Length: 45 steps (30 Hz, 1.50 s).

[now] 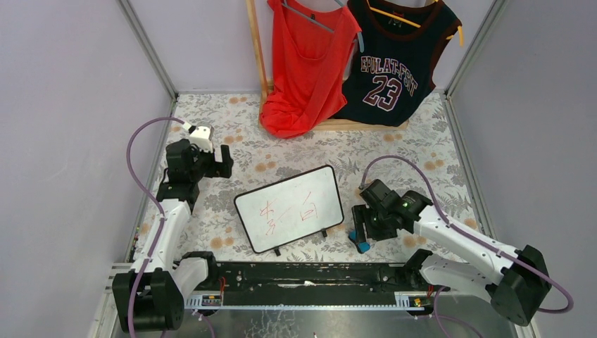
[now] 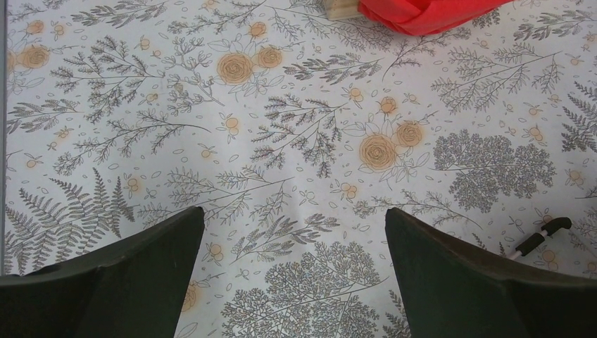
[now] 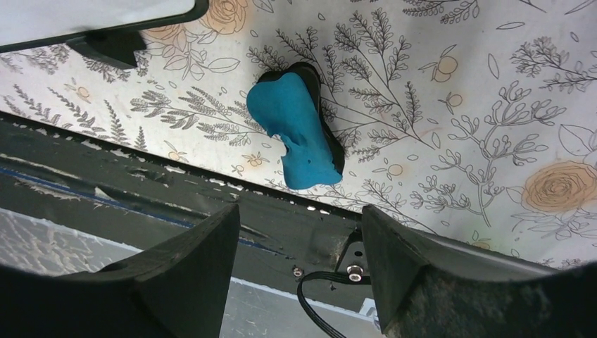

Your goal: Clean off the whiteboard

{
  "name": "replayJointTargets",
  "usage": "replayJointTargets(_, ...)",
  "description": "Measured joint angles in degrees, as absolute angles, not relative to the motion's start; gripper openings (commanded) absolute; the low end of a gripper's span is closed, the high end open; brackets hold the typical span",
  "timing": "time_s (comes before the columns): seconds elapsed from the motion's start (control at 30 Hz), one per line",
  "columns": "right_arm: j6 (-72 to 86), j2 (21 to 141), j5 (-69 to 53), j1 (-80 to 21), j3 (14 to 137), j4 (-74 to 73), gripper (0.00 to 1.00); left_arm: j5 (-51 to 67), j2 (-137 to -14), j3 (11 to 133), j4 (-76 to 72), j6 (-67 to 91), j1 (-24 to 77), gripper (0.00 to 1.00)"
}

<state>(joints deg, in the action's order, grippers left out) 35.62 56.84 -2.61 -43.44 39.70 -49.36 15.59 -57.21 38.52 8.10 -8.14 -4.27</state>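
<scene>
The whiteboard (image 1: 288, 208) lies flat mid-table, black-framed, with red scribbles on it; its corner (image 3: 91, 17) and one black foot show in the right wrist view. A blue eraser (image 3: 299, 134) with a black underside lies on the cloth just right of the board's near corner, and is partly visible from above (image 1: 362, 246). My right gripper (image 3: 299, 211) is open and empty, hovering over the eraser (image 1: 360, 227) without touching it. My left gripper (image 1: 224, 160) is open and empty over bare floral cloth (image 2: 293, 215), up and left of the board.
A red top (image 1: 306, 67) and a dark "23" jersey (image 1: 391, 60) hang on a wooden rack at the back; the red cloth shows in the left wrist view (image 2: 422, 14). A thin white, black-tipped object (image 2: 538, 239) lies at right. A black rail (image 1: 303, 276) runs along the near edge.
</scene>
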Motion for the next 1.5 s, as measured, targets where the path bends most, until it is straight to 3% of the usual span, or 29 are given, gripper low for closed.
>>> replayJointTargets(0.7, 35.7, 65.3, -1.1, -44.0, 34.5, -34.8, 0.67, 15.1, -54.7, 37.1, 10.2, -9.3, -4.3, 1.0)
replayJointTargets(1.5, 36.3, 64.2, -1.1, -44.0, 31.9, -33.9, 0.57, 14.9, -54.3, 36.4, 10.5, -9.3, -4.3, 1.0)
